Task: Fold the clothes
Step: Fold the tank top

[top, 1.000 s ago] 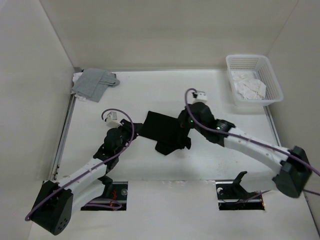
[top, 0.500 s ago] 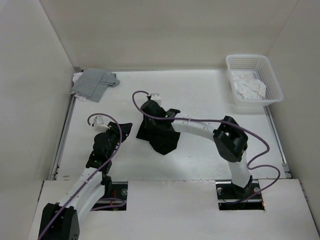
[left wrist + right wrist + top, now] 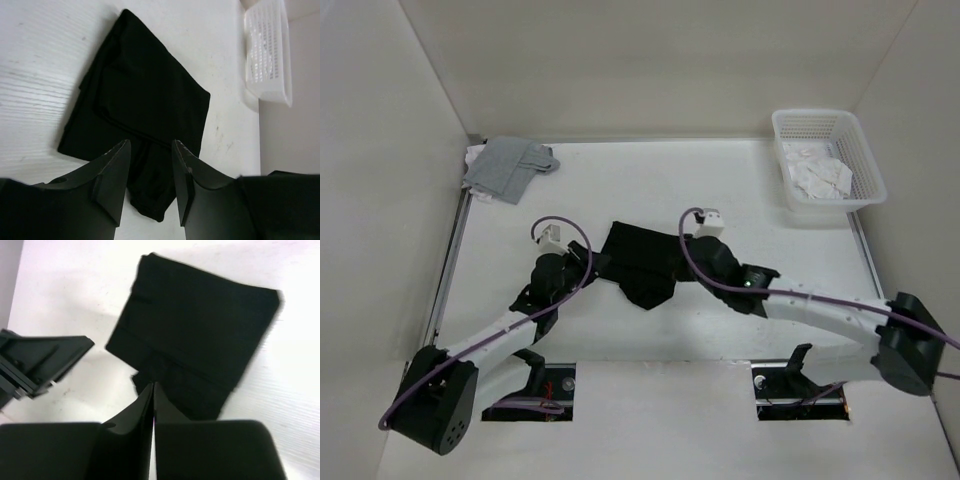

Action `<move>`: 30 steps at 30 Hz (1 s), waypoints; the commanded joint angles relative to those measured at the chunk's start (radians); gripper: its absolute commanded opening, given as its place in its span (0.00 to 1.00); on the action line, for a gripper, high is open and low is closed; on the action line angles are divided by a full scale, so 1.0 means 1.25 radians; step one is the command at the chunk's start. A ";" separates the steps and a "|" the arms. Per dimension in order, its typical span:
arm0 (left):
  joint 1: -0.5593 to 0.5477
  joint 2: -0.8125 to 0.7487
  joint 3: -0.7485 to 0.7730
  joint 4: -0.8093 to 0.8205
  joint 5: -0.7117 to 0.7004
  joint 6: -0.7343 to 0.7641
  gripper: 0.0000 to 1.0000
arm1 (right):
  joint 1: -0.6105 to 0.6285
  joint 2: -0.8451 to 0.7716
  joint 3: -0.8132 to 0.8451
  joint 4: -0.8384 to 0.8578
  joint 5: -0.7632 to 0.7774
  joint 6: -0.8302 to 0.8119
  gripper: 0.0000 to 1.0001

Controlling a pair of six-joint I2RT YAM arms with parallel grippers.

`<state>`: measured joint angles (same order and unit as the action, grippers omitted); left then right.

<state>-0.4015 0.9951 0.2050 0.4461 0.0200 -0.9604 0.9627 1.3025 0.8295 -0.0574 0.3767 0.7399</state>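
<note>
Mostly the clothes [image 3: 642,262] read as one flat black shape mid-worktop [image 3: 740,190]. It's folded to a rough rectangle w/ a smaller lump at the near edge. Neck & straps can't be made out, and the layers are hard to tell apart, black on black. From the top, both claws' tips blur into the fabric. The right wrist view is soft, w/ a dark piece of the left arm cut off at its left edge.

Left arm reaches from the near-left corner, low & stretched. The left claw [image 3: 150,145] is at the top's left side, fingers apart, nothing between them. Right arm comes from the near right, forearm low. The right claw [image 3: 152,386] is at the top's right side, fingers pressed together, no cloth seen pinched.

Grey garment [image 3: 505,168] far left. Basket [image 3: 817,115] far right, holding a white cloth [image 3: 820,178].
</note>
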 commanded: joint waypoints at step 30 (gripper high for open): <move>0.193 -0.125 0.075 -0.297 -0.118 0.168 0.53 | -0.369 -0.289 -0.486 0.404 -0.041 -0.022 0.72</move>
<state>-0.1440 0.8299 0.2508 0.0437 -0.1425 -0.7670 0.5098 0.9138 0.1944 0.3828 0.3473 0.7174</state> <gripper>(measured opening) 0.537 0.719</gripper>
